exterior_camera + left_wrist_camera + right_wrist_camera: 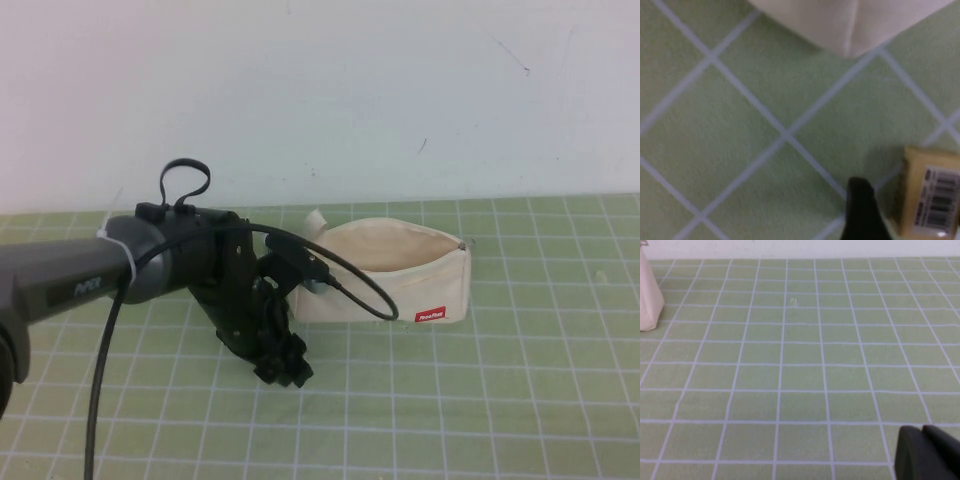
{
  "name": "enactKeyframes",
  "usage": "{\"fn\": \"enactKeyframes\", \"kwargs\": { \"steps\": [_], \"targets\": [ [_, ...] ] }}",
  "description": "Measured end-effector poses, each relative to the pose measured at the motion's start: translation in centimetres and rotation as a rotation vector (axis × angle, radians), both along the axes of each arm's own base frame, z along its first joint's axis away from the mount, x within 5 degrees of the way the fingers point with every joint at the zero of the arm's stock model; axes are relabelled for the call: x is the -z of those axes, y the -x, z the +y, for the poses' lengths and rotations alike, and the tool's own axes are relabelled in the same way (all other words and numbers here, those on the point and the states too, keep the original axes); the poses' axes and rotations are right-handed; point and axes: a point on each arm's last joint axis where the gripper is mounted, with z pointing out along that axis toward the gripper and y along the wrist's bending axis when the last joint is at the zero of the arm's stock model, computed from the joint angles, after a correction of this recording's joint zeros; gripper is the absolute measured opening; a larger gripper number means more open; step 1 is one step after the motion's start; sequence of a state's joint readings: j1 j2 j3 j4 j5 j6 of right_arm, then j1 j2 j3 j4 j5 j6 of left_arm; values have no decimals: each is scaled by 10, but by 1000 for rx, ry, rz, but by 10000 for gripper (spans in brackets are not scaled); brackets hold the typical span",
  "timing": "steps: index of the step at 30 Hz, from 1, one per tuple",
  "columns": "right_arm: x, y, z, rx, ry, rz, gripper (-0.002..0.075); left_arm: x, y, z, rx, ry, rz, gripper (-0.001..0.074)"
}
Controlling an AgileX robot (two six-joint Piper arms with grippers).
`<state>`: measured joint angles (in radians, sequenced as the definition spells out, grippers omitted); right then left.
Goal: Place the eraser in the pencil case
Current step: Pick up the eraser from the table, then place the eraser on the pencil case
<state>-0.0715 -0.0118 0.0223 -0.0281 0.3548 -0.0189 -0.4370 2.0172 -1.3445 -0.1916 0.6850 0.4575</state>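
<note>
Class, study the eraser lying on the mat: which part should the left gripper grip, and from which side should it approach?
Probably from above, closing on its two long edges. The eraser lies flat, label up, on the mat, clear of the pencil case. The left gripper hangs low beside it; the right gripper is parked elsewhere.

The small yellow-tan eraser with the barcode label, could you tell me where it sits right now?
The eraser lies on the green grid mat beside the left gripper's dark finger, near the cream canvas pencil case; the high view hides it.

The left arm (90, 275) is a dark grey tube with faint pale lettering and a white zip tie. A black cable (345, 275) loops past its black wrist to the black left pincer (283, 368).
</note>
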Motion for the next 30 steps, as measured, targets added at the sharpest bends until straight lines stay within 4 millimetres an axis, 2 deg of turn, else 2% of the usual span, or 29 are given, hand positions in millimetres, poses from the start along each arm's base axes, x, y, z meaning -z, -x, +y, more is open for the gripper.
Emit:
{"fn": "enactKeyframes", "kwargs": {
  "steps": [4, 7, 13, 16, 20, 26, 27, 30],
  "targets": [
    [0, 0, 0, 0, 0, 0, -1, 1, -2, 0, 11, -3, -16, 314],
    [0, 0, 0, 0, 0, 0, -1, 1, -3, 0, 9, -3, -22, 199],
    [0, 0, 0, 0, 0, 0, -1, -7, 3, -3, -17, 21, 64, 188],
    [0, 0, 0, 0, 0, 0, -1, -30, 5, -7, -20, 64, 91, 188],
    [0, 0, 0, 0, 0, 0, -1, -83, 13, -21, 34, 153, 73, 188],
    [0, 0, 0, 0, 0, 0, -1, -159, 17, -63, 138, 311, -178, 188],
    [0, 0, 0, 0, 0, 0, -1, -167, 16, -71, 151, 329, -225, 188],
    [0, 0, 0, 0, 0, 0, -1, -172, 7, -87, 160, 333, -302, 188]
  ]
}}
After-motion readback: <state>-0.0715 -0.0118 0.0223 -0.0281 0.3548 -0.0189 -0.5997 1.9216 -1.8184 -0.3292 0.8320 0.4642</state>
